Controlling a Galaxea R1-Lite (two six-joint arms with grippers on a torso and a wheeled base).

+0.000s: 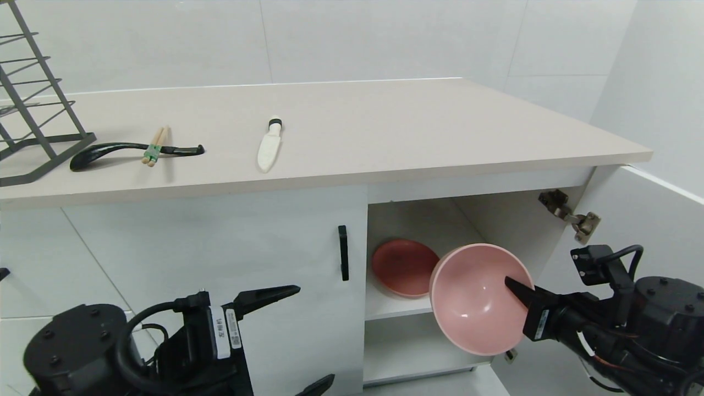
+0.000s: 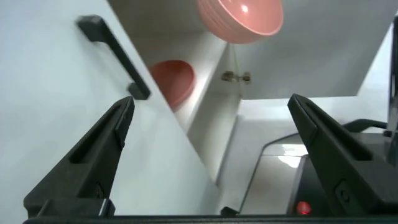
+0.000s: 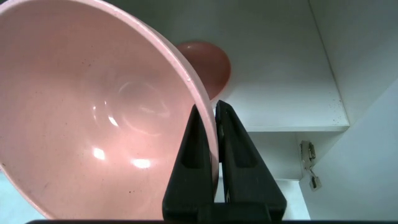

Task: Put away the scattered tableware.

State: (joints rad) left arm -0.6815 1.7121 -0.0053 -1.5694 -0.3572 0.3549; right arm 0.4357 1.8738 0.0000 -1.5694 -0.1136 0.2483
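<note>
One pink bowl [image 1: 473, 300] is hanging tilted on its side in front of the open cupboard, its hollow facing the head camera. The right gripper [image 1: 512, 282] is pinching the bowl's rim: its fingers [image 3: 193, 162] are closing to a narrow slit with only the bowl's wall between them, one finger lying inside the hollow and the other against the outside. The bowl is touching neither the shelf [image 1: 390, 309] nor the plate. One coral-red plate [image 1: 404, 267] is lying flat on that shelf inside the cupboard, just behind and to the left of the bowl.

Lower left, the left gripper [image 1: 314, 331] is hovering in front of the closed cupboard door, near its black handle [image 1: 343, 253]. Its fingers are standing wide apart and holding nothing.

Above, on the counter [image 1: 412, 126], three utensils are lying toward the left: one black spoon [image 1: 110, 149], one pair of wooden chopsticks [image 1: 155, 146] resting across the spoon's handle, and one white knife [image 1: 269, 146] well apart to their right. One grey wire rack [image 1: 33, 110] is standing at the counter's far left, beside the spoon's bowl end. The cupboard's right door [image 1: 649, 220] is standing swung open.
</note>
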